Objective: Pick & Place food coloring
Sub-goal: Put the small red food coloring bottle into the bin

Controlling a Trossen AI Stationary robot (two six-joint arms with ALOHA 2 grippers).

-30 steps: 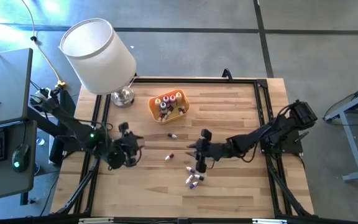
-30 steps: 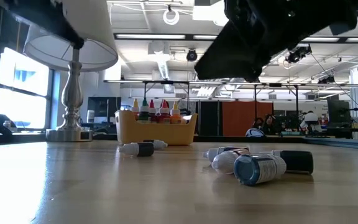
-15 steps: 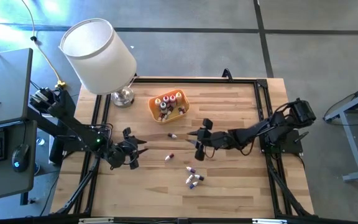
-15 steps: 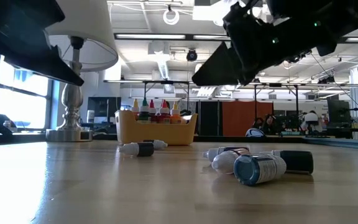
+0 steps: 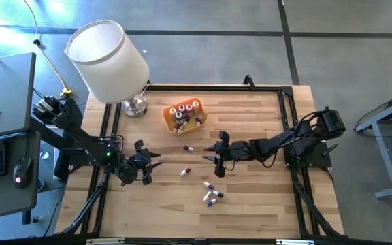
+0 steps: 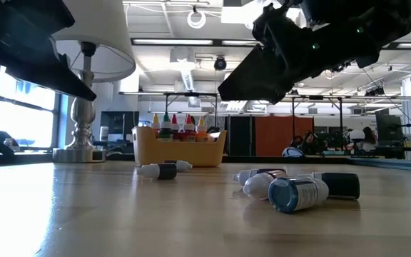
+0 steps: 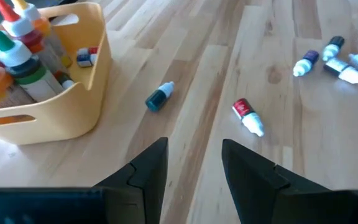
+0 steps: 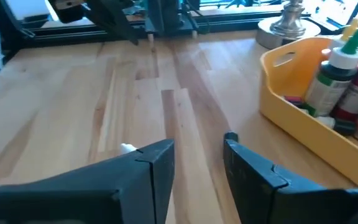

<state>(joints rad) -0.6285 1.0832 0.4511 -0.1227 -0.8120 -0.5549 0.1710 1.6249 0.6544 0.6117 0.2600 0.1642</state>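
Several small food coloring bottles stand in the orange tray (image 5: 184, 116) at the table's far middle. Loose ones lie on their sides on the wood: a dark-capped one (image 5: 189, 148) near the tray, a red one (image 5: 184, 171) toward the middle, and a cluster (image 5: 211, 197) nearer the front edge. My left gripper (image 5: 152, 165) hovers open left of the red bottle and points toward it; its wrist view shows the open fingers (image 7: 194, 146) with bare wood between them. My right gripper (image 5: 208, 154) hovers open just right of the dark-capped bottle, nothing between its fingers (image 8: 197, 144).
A lamp with a white shade (image 5: 107, 60) stands at the table's far left corner, its metal foot (image 5: 134, 106) close to the tray. A black frame (image 5: 288, 112) runs along the table's edges. Bare wood lies right of and in front of the bottles.
My left gripper has sunk toward the table and tipped its fingers up toward level, then held still. My right gripper has gone from above the bottle cluster toward the far edge, nearer the tray. Both have stayed open. No bottle has moved.
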